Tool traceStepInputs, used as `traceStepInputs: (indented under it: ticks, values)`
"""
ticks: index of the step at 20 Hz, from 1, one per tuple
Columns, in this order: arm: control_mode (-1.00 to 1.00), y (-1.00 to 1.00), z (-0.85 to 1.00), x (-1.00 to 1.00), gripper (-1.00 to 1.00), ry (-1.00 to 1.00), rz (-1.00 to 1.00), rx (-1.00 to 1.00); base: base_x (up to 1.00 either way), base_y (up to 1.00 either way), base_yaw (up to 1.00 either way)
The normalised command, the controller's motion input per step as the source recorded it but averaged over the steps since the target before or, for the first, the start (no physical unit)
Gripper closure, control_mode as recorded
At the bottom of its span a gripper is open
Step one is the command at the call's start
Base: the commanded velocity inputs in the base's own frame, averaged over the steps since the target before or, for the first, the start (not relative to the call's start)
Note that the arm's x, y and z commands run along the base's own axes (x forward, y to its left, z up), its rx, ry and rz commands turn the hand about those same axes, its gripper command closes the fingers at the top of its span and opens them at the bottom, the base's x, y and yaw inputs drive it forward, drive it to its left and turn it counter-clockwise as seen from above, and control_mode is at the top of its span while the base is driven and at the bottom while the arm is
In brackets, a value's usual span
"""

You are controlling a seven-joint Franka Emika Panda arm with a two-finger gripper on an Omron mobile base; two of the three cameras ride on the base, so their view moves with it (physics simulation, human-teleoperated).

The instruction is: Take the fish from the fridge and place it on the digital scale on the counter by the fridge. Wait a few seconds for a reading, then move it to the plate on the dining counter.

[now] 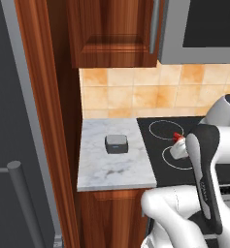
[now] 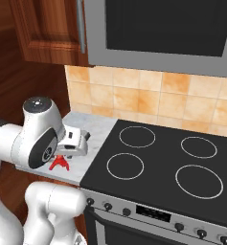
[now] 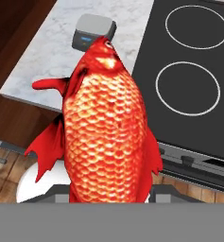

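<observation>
Counter [image 1: 106, 167] scale [image 3: 92, 31] beyond fish [image 3: 106, 137]

- Red-orange fish [image 3: 106, 127] large in the middle, head toward the top, scales and fins sharp, tail end down between the dark finger tips at the bottom.
- Small dark grey scale [image 3: 92, 31] with a lighter flat top behind the fish's head, standing on the marble counter [image 3: 42, 61], near the middle of its width.
- Black stove top [image 3: 193, 71] at the right, touching the counter, two white burner rings showing.
- Reddish-brown wood at the left.
</observation>
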Motion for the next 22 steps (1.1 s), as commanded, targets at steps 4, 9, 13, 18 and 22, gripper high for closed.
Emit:
traceStepInputs:
  ticks: [4,9,13,18,22]
  values:
    - [-1.00,0.00,0.00,0.00,1.00,0.00,0.00,0.00,0.00,0.00,0.00]
    - [1.00,0.00,0.00,0.00,1.00,0.00,0.00,0.00,-0.27,-0.20,-0.02]
    - [1.00,0.00,0.00,0.00,1.00,0.00,0.00,0.00,-1.00,-0.95,-0.32]
    - [1.00,0.00,0.00,0.00,1.00,0.00,0.00,0.00,-0.65,-0.51,-0.61]
    - [1.00,0.00,0.00,0.00,1.00,0.00,0.00,0.00,-0.15,-0.42,-0.73]
